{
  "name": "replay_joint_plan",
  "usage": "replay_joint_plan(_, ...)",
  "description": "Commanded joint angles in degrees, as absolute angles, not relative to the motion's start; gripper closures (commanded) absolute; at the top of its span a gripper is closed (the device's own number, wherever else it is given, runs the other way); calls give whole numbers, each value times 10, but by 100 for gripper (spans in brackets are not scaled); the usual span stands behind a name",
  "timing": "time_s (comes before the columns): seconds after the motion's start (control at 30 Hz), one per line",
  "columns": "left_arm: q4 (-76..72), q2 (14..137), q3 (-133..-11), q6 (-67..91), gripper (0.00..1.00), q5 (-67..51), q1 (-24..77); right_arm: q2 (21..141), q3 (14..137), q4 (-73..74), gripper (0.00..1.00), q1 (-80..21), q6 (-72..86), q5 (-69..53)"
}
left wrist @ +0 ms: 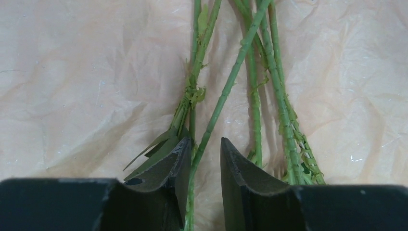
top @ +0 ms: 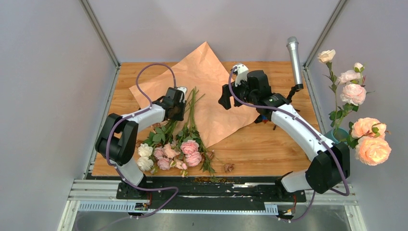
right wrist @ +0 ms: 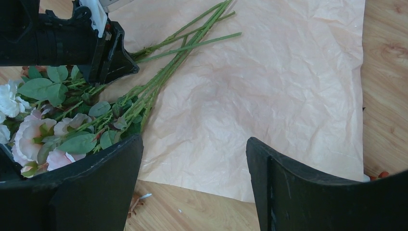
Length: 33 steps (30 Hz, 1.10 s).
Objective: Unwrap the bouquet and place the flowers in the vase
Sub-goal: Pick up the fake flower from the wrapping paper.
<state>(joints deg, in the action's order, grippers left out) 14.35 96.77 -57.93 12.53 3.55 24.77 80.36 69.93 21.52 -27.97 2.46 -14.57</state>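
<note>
Hovering low over the stems [left wrist: 222, 98], the left gripper [left wrist: 204, 145] is sitting at the left edge of the paper [top: 211, 72], left of centre on the table [top: 274, 147]. Its fingers [left wrist: 171, 166] are standing a narrow gap apart. One green stem is running through that gap, close against the left finger. The gap is looking wider than the stem, so no pinch is showing. Other stems are passing just right of the right finger.

The flowers [top: 179, 150] are lying flat. Pink and cream heads are resting at the near left on bare wood. The stems are fanning toward the far side onto the paper. Leaves are bunching between heads and gripper.

The paper is lying open and creased, spread across the far middle of the table, with one corner pointing far. A few dried bits [top: 229, 167] are sitting on the wood near the front edge, right of the heads.

The right gripper [right wrist: 193, 140] is hanging over the right part of the paper, jaws spread wide, holding nothing. From its wrist view, paper and a strip of bare wood are showing between the fingers; the stems are lying to its left.

A microphone [top: 294, 55] is standing at the far right. The vase [top: 338, 134] is sitting at the right edge, well apart from the flowers, with peach roses [top: 373, 149] in front of it; only a sliver of teal is showing.
</note>
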Motion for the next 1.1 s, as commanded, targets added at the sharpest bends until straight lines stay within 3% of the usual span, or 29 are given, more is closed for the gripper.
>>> replay_joint_plan(0.0,142,967,-597,108,64,63,250,805,697,188,21,-282,23,-153)
replay_joint_plan(0.13,141,964,-595,105,65,78,250,806,697,188,21,-283,22,-158)
replay_joint_plan(0.23,142,963,-595,104,71,76,250,806,696,188,21,-282,22,-158)
replay_joint_plan(0.5,148,964,-592,103,73,76,254,801,691,189,21,-282,19,-155)
replay_joint_plan(0.77,180,947,-610,104,95,87,263,791,689,192,21,-282,17,-150)
replay_joint_plan(1.07,281,884,-674,92,100,76,264,785,688,192,21,-282,18,-148)
